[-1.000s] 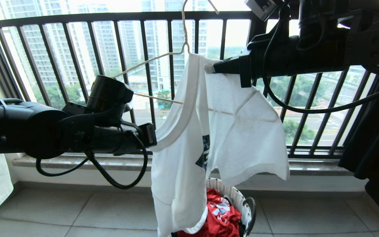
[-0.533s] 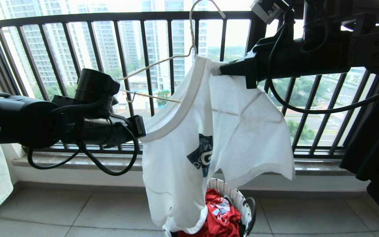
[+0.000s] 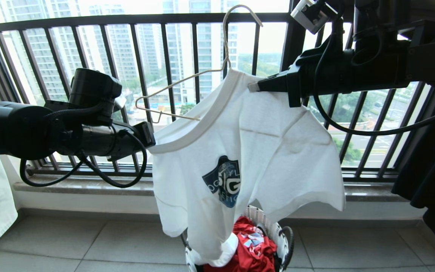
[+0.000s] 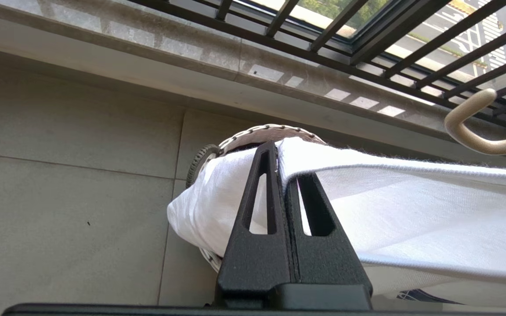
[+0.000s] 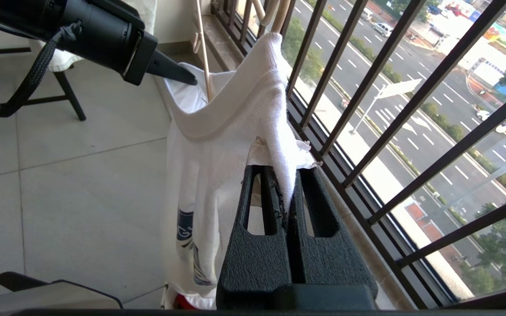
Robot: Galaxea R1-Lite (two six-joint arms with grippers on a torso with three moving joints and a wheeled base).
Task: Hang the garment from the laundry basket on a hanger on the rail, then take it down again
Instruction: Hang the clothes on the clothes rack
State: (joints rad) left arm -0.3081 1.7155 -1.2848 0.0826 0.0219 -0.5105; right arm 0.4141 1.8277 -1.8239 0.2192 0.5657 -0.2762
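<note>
Both grippers pinching T-shirt: left gripper on collar, centre-left, right gripper on shoulder, upper centre. Collar now stretched wider, logo turned frontward. Hanger half inside; left shoulder still uncovered. Basket below.

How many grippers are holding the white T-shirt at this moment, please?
2. The left gripper is shut on the white T-shirt at the lower end of its ribbed collar. The right gripper is shut on the shoulder beside the collar's upper end, just beside the wire hanger.
</note>
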